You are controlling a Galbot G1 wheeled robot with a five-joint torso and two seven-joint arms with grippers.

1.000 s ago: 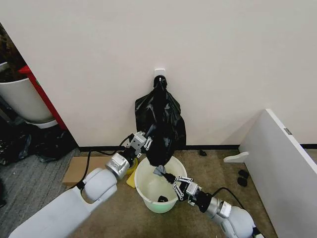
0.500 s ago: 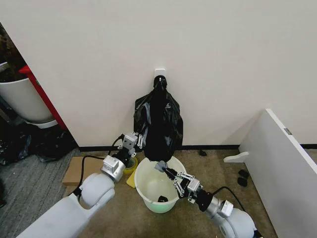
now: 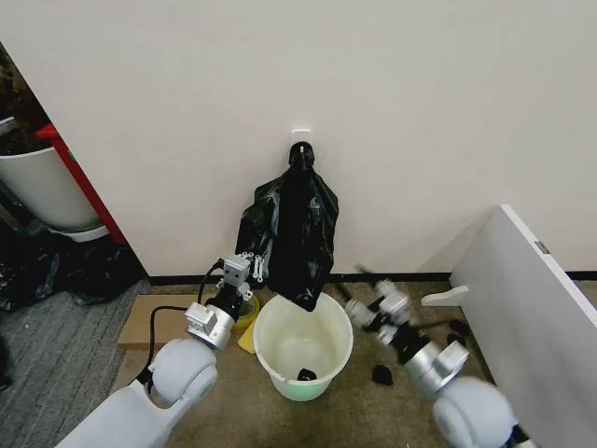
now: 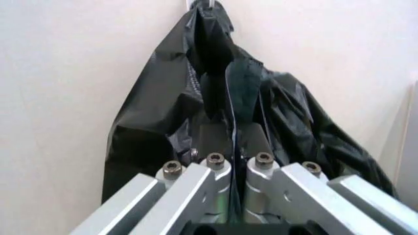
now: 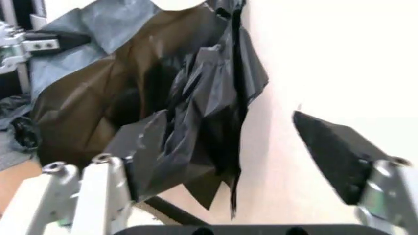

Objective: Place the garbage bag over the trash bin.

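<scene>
The left gripper [image 3: 254,271] is up beside the wall, and its fingers are pressed together on a thin edge of the garbage bag [image 3: 292,241]. In the left wrist view you can see that black sheet of plastic squeezed flat between the two fingers [image 4: 230,172]. The bag hangs just past this gripper, with its top pinched to a point on a small white hook [image 3: 300,140] on the wall. Its bottom corner dangles right over the far rim of the trash bin [image 3: 303,347]. The bin sits on the floor below the left gripper and a little to its right side, and it is open at the top. The right gripper [image 3: 371,305] is out on the other side of the bin, about as high as the left one, apart from the bag. Its fingers are spread wide and hold nothing; in the right wrist view the bag hangs in front of them, not between them. So the step in hand looks like getting the bag off the hook and opening it up. The bag is not over the bin yet. Next, the right gripper would likely need to catch the other side of the bag. Then both could pull the mouth wide and bring it down around the bin's rim. The plastic is thin and slippery, so a weak pinch could let it slide out.
</scene>
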